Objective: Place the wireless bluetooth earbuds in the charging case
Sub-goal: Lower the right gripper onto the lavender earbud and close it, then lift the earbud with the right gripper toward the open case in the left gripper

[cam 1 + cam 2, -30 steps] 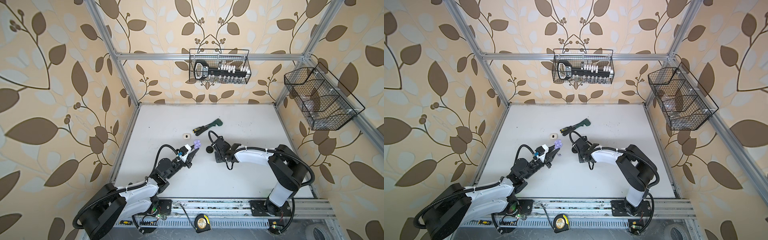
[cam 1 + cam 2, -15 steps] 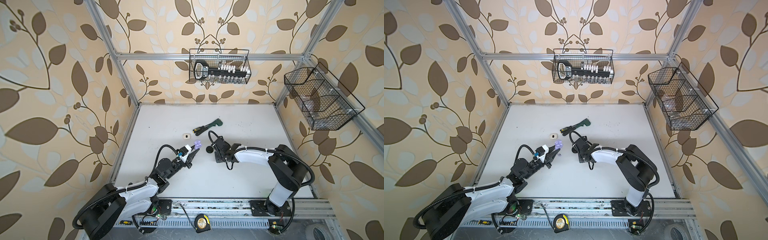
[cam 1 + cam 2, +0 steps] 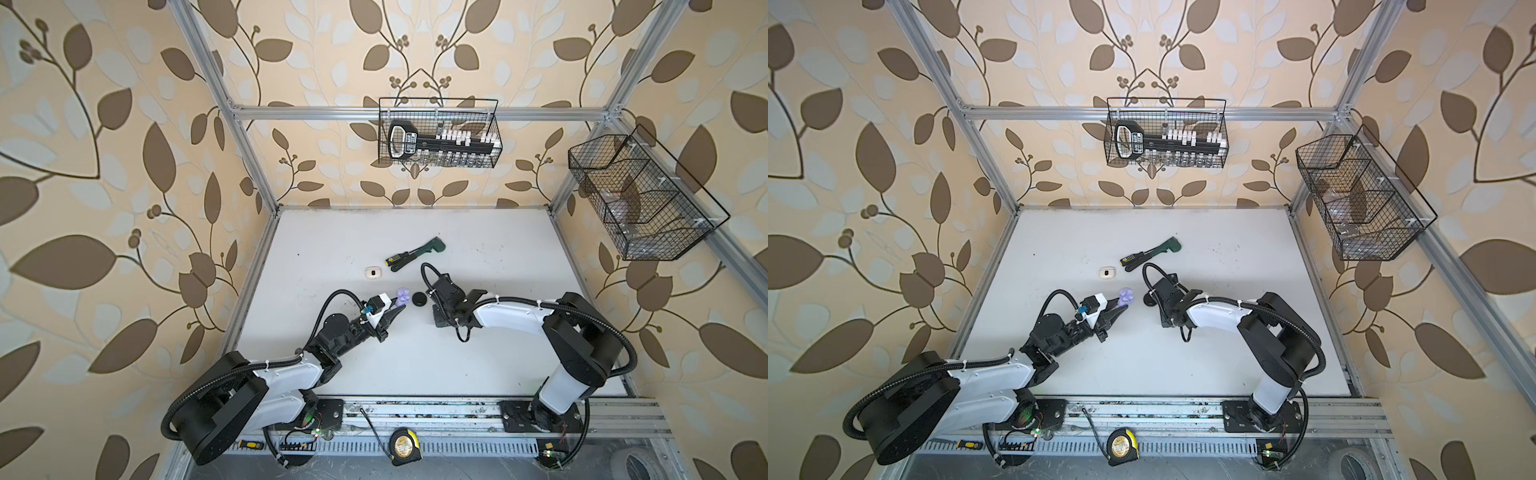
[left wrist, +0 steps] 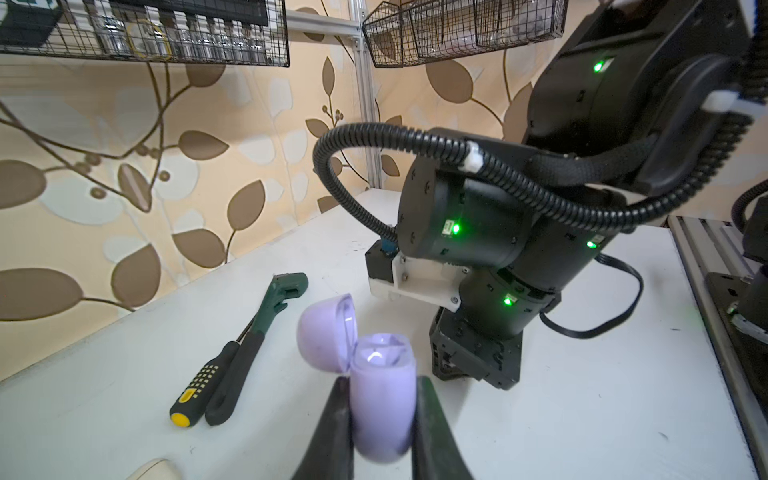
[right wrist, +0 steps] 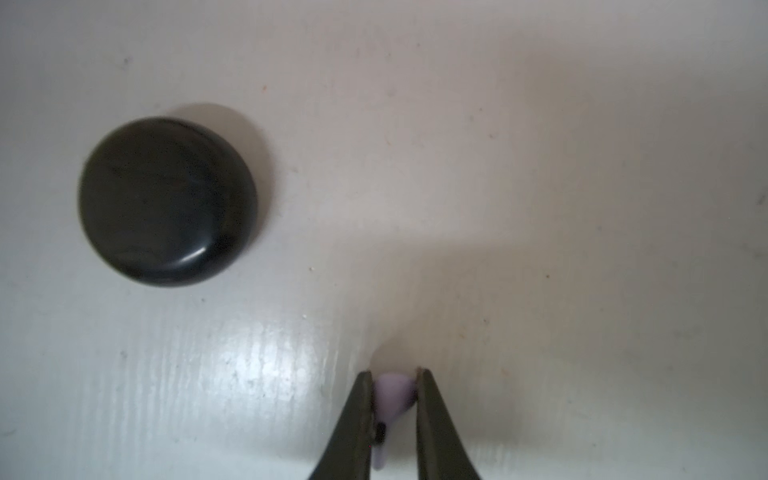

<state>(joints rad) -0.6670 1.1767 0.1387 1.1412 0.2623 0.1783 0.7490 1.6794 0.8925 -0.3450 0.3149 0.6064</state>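
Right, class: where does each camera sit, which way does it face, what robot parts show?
Top views: overhead, looking down; table, left arm, right arm show.
Left wrist: faces forward past left claw gripping lilac case, toward right arm.
Right wrist: faces down past right claw pinching lilac earbud.
Shared: black case, right wrist and in a top view.

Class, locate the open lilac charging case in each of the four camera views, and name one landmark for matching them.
Both top views: lilac charging case, mid-table, at the left gripper's tip.
Left wrist view: bottom centre, lid open, clamped between the fingers.
Right wrist view: not in it; the right gripper pinches only a lilac earbud.
Landmark: the green wrench, lying near the case in the top and left wrist views.
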